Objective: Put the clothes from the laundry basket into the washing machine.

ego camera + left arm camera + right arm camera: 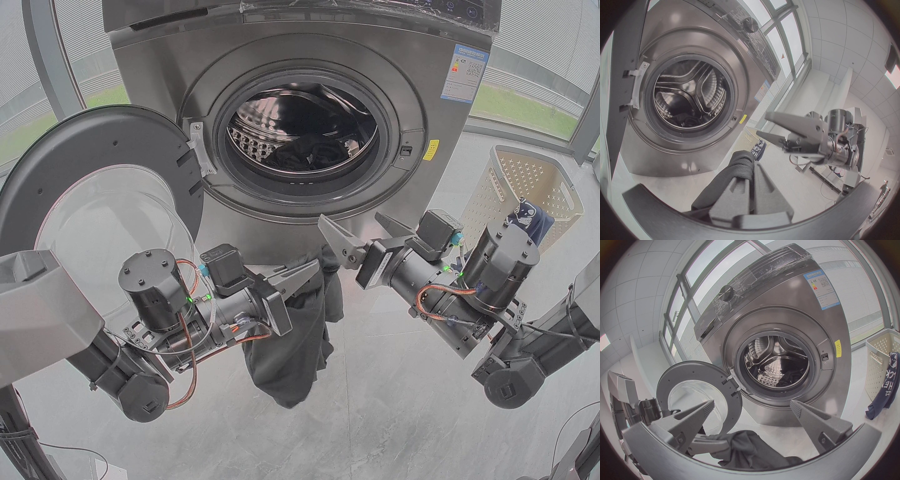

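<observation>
The left arm is stretched forward in front of the washing machine (400,75), its claw (309,270) clamped on a dark grey garment (294,350) that hangs toward the floor. The right arm angles in from the right, its claw (349,216) spread apart just beside the garment's top. Dark clothes (306,153) lie in the drum. A navy piece (531,219) drapes over the laundry basket (531,178).

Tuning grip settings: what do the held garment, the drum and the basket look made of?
Garment: soft dark grey fabric, matte; it drapes in folds.
Drum: shiny metal, probably stainless steel; bright reflections, punched holes.
Basket: beige plastic, likely; rigid perforated walls.
</observation>
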Controlling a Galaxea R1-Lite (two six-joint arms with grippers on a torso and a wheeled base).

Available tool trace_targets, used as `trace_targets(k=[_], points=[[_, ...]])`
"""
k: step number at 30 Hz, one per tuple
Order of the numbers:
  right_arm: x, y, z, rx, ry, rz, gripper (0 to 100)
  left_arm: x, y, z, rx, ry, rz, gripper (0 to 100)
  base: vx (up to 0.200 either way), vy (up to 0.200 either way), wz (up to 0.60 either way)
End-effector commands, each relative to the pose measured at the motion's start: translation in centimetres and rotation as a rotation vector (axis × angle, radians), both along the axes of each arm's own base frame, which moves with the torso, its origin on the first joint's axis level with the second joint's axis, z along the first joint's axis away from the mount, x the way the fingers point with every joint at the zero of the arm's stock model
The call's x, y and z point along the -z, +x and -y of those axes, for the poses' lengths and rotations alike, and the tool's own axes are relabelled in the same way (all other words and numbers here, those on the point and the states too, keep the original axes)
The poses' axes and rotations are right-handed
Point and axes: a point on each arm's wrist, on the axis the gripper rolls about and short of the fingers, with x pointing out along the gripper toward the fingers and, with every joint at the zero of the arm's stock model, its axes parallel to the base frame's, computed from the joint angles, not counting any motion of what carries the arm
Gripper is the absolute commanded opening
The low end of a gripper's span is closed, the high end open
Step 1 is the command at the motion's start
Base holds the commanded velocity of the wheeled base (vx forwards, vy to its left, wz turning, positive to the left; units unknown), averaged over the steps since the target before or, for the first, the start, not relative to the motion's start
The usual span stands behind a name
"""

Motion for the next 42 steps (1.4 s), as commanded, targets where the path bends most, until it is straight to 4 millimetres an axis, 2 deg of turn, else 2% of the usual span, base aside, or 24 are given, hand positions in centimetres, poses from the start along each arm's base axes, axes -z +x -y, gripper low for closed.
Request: trace_targets(k=[1,10,14,16,26,34,42], points=[[0.8,-0.3,0.3,0.002,-0.023,-0.023,100,-1.0,0.5,0.2,-0.038,-0.037,0.026,0,0.0,0.0,0.0],[2.0,-0.6,0.9,0.008,-0.057,-0.051,100,-4.0,2.1,0.9,-0.153,-0.13,0.085,0,0.0,0.0,0.0],[2.7,-0.9,0.7,-0.003,-0.076,-0.07,100,-4.5,2.5,1.1,-0.176,-0.14,0.088,0,0.0,0.0,0.0],[3.8,-0.6,0.3,-0.003,-0.099,-0.093,100,-5.1,2.7,1.3,-0.178,-0.146,0.094,0,0.0,0.0,0.0],[6.4,0.9,-0.2,0.008,-0.126,-0.119,100,-7.4,2.7,1.3,-0.205,-0.175,0.12,0,0.0,0.0,0.0],[7.6,2.7,0.5,0.039,-0.136,-0.111,100,-7.7,2.6,1.2,-0.205,-0.181,0.127,0,0.0,0.0,0.0],[8.6,3.2,0.2,0.039,-0.137,-0.112,100,-8.1,2.5,1.0,-0.206,-0.186,0.135,0,0.0,0.0,0.0]])
